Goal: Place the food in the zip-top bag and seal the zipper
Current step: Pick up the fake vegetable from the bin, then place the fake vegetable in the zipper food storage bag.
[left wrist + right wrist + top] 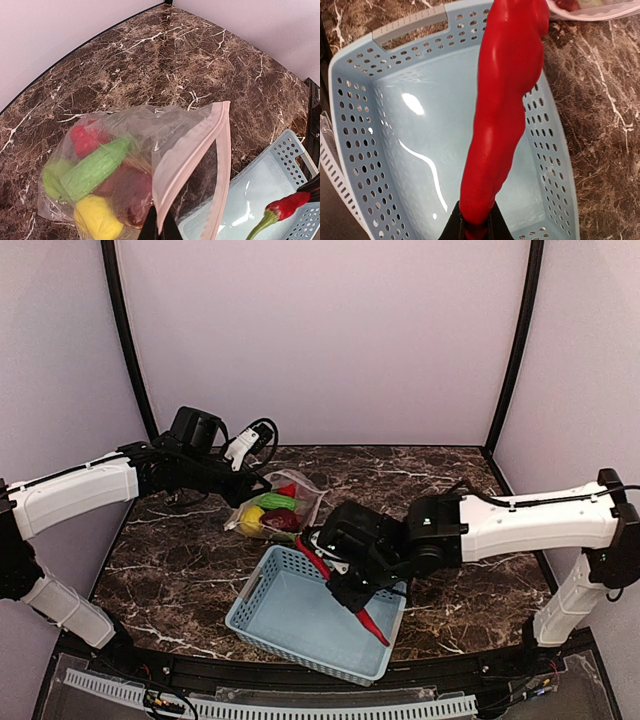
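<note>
Chilli [505, 100]: one, light, stiff, slick plastic; held above the basket [360, 125], green-stemmed end toward the bag.
Right fingers [352, 590]: closed tight across the chilli's thinner half, probably a fair hold for feeding it in.
Zip-top bag [185, 135]: one, on the bench [150, 50] just beside the basket, mouth open; limp, slippery film, probably best taken by the rim.
Left fingers [161, 227]: pinched shut on the bag's mouth edge by the zipper [190, 152].
Pieces bagged: five visible: red piece [82, 140], cucumber [95, 170], lime-green piece [50, 175], yellow piece [97, 220], dark red piece [130, 192].
</note>
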{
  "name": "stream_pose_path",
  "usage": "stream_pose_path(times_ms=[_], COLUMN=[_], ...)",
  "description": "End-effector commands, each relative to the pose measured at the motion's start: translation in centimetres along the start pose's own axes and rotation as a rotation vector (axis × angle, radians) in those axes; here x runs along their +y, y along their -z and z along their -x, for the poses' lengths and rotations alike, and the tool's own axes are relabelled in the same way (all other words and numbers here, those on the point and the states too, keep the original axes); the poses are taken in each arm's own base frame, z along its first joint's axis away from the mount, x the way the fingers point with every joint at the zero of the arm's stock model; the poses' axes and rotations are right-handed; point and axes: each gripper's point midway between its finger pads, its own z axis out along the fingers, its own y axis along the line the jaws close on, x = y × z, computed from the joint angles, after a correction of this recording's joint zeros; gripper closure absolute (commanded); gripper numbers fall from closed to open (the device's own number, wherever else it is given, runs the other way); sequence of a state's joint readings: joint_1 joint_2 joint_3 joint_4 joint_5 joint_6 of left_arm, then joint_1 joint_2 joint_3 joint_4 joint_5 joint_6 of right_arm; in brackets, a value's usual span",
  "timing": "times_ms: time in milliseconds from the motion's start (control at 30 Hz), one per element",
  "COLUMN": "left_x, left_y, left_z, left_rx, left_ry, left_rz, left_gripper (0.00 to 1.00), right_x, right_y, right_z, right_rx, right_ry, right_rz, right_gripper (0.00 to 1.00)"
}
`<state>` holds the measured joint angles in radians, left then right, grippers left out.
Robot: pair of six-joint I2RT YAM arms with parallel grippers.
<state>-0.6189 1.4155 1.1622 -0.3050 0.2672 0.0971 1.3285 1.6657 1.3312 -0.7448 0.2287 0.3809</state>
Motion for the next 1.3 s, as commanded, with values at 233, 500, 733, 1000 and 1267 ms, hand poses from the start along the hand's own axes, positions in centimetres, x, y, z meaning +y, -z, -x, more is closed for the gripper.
stream_pose_path(times_ms=[233, 500, 733, 1000, 1267], left_x=[-1.7, -3.2, -2.0, -1.6, -2.0], left_y=[1.3, 1.5, 1.6, 1.6, 1.7], left_z=[0.5, 0.2, 0.3, 0.8, 0.5], left_rx=[-0.030, -0.007, -0.014, -0.051, -0.048], left_ry=[-0.040, -0.076, -0.068, -0.053, -0.075], left_rz=[-0.090, -0.182, -0.106, -0.077, -0.102], left_gripper=[0.99, 0.99, 0.99, 0.99, 0.99], right_x=[-2.0, -4.7, -5.2, -4.0, -2.1], right_y=[8.0, 9.1, 7.6, 4.4, 3.6], right_z=[9.2, 14.1, 12.9, 5.6, 3.3], right_rx=[-0.495, -0.650, -0.552, -0.206, -0.019], right_ry=[-0.004, -0.030, -0.088, -0.242, -0.330], right_rz=[-0.008, -0.030, 0.040, 0.133, 0.213], right_gripper=[0.97, 0.98, 0.97, 0.99, 0.99])
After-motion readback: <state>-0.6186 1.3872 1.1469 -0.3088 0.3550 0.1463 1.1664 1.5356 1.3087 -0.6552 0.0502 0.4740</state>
